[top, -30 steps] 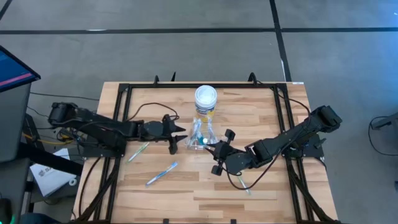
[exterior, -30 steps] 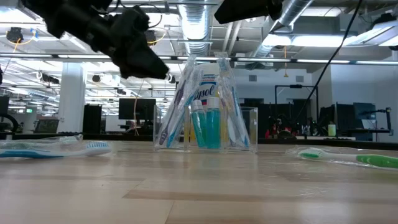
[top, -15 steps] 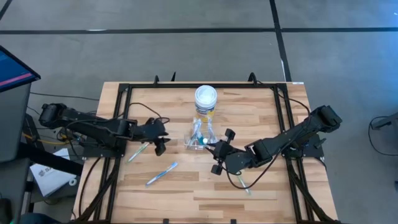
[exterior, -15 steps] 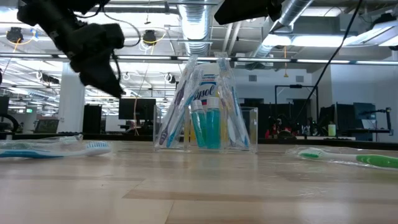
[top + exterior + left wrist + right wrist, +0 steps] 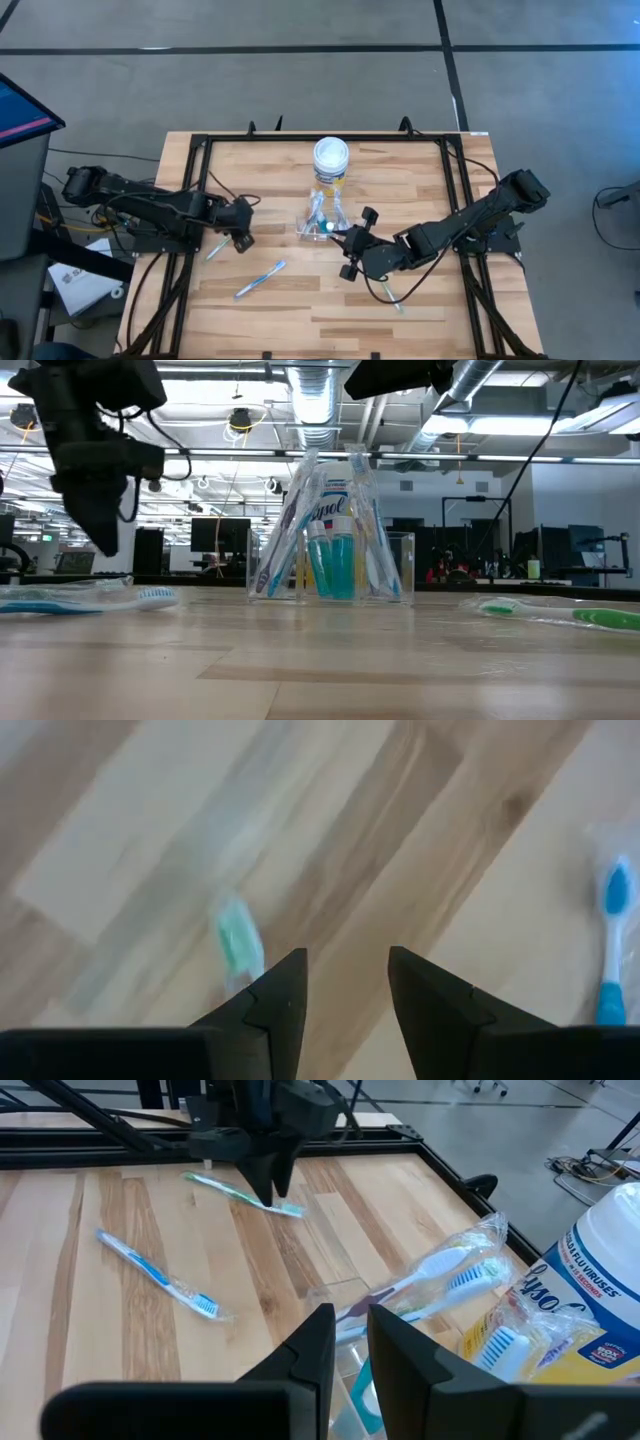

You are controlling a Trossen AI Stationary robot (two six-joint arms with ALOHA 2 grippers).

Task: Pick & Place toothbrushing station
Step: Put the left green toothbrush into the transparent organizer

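On the left side of the table (image 5: 300, 300), the left gripper (image 5: 241, 238) hangs point-down over the brush end of a green toothbrush (image 5: 222, 244), its jaws a little apart and holding nothing. That toothbrush lies flat, its long axis slanting from the table's left edge up toward the middle. Just nearer the front edge lies a blue toothbrush (image 5: 260, 279), roughly parallel to it, with its head toward the centre. At the middle stands the clear cup (image 5: 320, 222), upright, with wrapped toothbrushes (image 5: 290, 520) leaning in it handle-down and bristles up, and two teal tubes (image 5: 331, 560) standing among them. A white-lidded jar (image 5: 331, 159) stands just behind the cup. Right of the cup, the right gripper (image 5: 347, 243) sits close beside it, jaws narrowly apart and empty. Another green toothbrush (image 5: 385, 294) lies near the right arm, slanting toward the front edge.
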